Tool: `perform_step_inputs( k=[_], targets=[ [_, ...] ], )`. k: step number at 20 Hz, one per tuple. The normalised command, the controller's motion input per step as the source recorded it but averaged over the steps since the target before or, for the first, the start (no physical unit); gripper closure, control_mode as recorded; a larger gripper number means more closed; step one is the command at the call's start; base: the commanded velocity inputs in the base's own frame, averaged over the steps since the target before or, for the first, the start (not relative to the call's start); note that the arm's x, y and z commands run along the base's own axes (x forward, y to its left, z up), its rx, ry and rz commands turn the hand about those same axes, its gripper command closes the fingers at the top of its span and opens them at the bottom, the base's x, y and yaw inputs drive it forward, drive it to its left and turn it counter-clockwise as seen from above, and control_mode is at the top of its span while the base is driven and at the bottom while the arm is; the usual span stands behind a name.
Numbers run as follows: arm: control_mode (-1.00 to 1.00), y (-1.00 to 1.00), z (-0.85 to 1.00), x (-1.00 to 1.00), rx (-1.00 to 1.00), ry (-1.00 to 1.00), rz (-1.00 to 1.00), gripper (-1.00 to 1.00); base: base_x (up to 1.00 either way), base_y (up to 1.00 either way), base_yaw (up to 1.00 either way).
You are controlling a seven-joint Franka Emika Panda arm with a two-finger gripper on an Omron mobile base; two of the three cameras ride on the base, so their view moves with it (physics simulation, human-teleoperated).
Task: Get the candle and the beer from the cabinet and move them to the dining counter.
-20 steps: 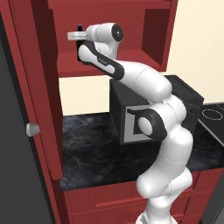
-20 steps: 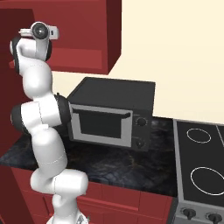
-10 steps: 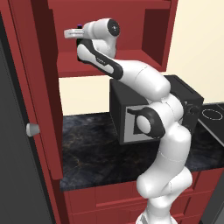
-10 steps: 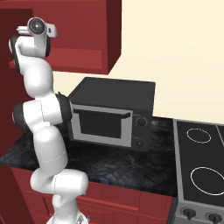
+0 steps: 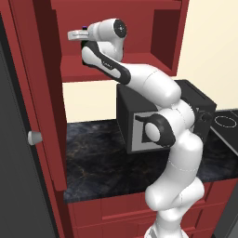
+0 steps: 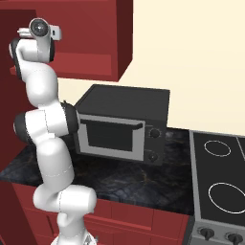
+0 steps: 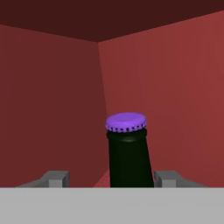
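Note:
The beer (image 7: pixel 127 153), a dark glass bottle with a purple cap, stands upright on the shelf inside the red cabinet (image 7: pixel 52 96). My gripper (image 7: pixel 111 178) straddles it at neck height. A grey fingertip (image 7: pixel 57 178) shows on the left and another on the right, with a gap between each and the glass; the left gap is wider. The jaws are open and touch nothing. In the left base view the hand reaches into the cabinet (image 5: pixel 42 69) above its shelf (image 5: pixel 93 69), with the purple cap (image 5: pixel 84 28) just behind it. The candle and the dining counter are out of view.
A black microwave (image 5: pixel 139 121) (image 6: pixel 124 122) sits on the black marble worktop (image 5: pixel 93 158) under the cabinet. The open cabinet door with its round knob (image 5: pixel 35 137) stands at the left. A cooktop (image 6: pixel 220 191) lies at the right. The cabinet's back and side walls close in behind the bottle.
The hand has edged slightly up and left, deeper into the cabinet. The rest of the arm and the kitchen stand as before.

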Motion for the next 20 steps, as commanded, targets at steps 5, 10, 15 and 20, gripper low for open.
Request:
perform_step_inputs(
  k=[5,10,15,20],
  targets=[
    [-1.00,0.00,0.00,0.00,0.00,0.00,0.00,1.00,0.00,0.00,0.00],
    [-1.00,0.00,0.00,0.00,0.00,0.00,0.00,1.00,0.00,0.00,0.00],
    [-1.00,0.00,0.00,0.00,0.00,0.00,0.00,1.00,0.00,0.00,0.00],
    [-1.00,0.00,-0.01,0.00,0.00,0.00,0.00,1.00,0.00,0.00,0.00]
  ],
)
